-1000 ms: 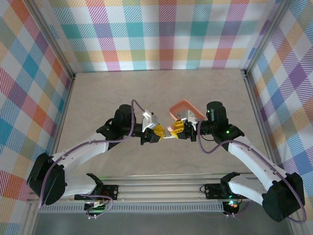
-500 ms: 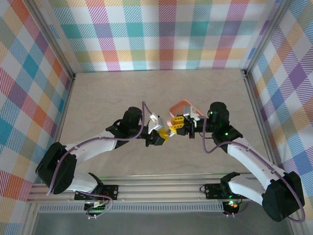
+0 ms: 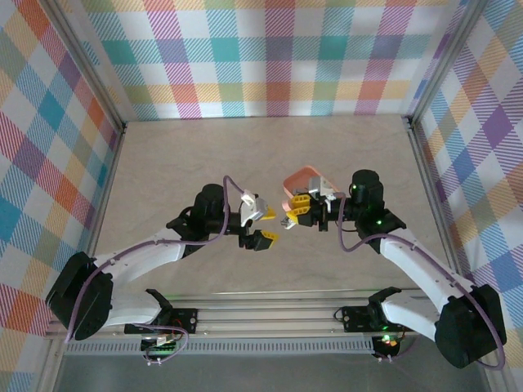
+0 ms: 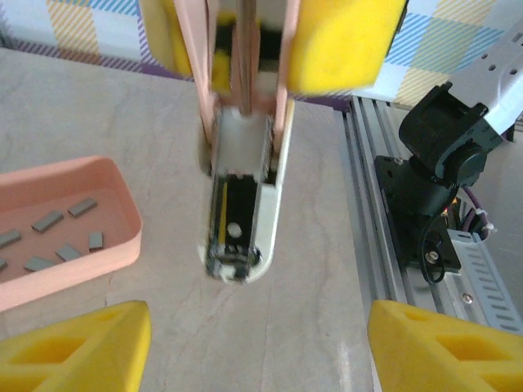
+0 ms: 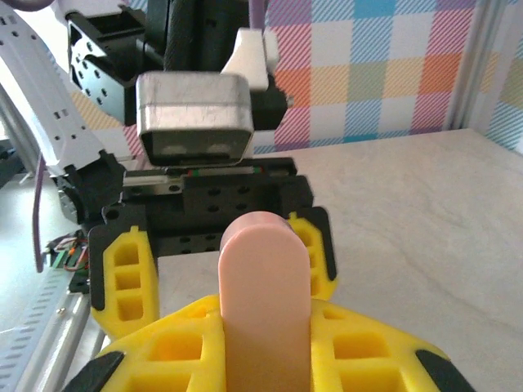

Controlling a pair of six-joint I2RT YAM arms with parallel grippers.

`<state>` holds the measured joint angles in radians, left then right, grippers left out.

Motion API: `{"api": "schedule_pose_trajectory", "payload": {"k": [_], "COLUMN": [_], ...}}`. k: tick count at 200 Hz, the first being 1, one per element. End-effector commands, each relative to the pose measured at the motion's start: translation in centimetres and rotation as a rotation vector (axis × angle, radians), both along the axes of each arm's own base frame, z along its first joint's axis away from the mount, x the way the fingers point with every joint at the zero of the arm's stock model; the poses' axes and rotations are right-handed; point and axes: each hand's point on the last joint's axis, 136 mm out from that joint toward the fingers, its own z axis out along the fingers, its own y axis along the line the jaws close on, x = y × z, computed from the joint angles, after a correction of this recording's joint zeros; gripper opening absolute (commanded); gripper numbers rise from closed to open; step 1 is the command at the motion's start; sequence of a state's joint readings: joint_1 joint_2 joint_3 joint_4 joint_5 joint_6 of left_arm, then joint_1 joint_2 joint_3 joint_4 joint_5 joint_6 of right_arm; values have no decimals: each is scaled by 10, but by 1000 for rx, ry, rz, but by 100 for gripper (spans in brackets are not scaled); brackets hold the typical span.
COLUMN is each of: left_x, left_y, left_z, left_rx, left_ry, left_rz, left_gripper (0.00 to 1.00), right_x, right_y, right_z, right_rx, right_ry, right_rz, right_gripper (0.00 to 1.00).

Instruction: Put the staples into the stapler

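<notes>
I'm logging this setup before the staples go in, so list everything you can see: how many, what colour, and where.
stapler: one, pale pink and white with a metal channel, opened, held above the table in the right gripper
staples: at least six short strips, dull grey, loose inside the tray
tray: one, orange-pink, on the table beside the right gripper
table: one, beige marbled top
walls: three, multicoloured plaid, around the table
rail: one, silver aluminium, along the near edge under the arm bases
left gripper: one, yellow fingers, open, facing the stapler
right gripper: one, yellow fingers, shut on the stapler
</notes>
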<state>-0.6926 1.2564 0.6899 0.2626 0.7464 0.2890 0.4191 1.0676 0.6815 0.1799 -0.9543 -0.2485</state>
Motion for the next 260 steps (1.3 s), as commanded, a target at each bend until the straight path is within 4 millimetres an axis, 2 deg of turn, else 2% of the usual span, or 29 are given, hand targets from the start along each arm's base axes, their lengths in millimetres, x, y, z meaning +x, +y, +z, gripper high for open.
{"api": "schedule_pose_trajectory", "payload": {"k": [1, 67, 112, 151, 177, 192, 238, 260], "left_x": [2, 4, 5, 7, 7, 6, 4, 5], "left_y": [-9, -28, -40, -46, -48, -49, -52, -53], "left_z": [25, 38, 39, 37, 37, 38, 43, 42], "left_rx": [-50, -94, -107, -109, -114, -119, -127, -121], "left_ry": [-86, -79, -73, -58, -50, -44, -40, -23], "left_rz": [-39, -122, -142, -152, -158, -167, -178, -180], "left_gripper": [75, 75, 66, 66, 61, 55, 51, 42], "right_x": [-12, -13, -12, -12, -11, -10, -9, -9], "right_y": [1, 1, 2, 2, 2, 2, 3, 3], "right_z": [6, 6, 8, 8, 8, 8, 7, 7], "right_rx": [19, 19, 23, 25, 26, 25, 25, 26], "right_ry": [-20, -19, -24, -20, -20, -18, -17, -16], "right_rz": [89, 97, 98, 97, 98, 95, 92, 88], "right_gripper": [0, 0, 0, 0, 0, 0, 0, 0]}}
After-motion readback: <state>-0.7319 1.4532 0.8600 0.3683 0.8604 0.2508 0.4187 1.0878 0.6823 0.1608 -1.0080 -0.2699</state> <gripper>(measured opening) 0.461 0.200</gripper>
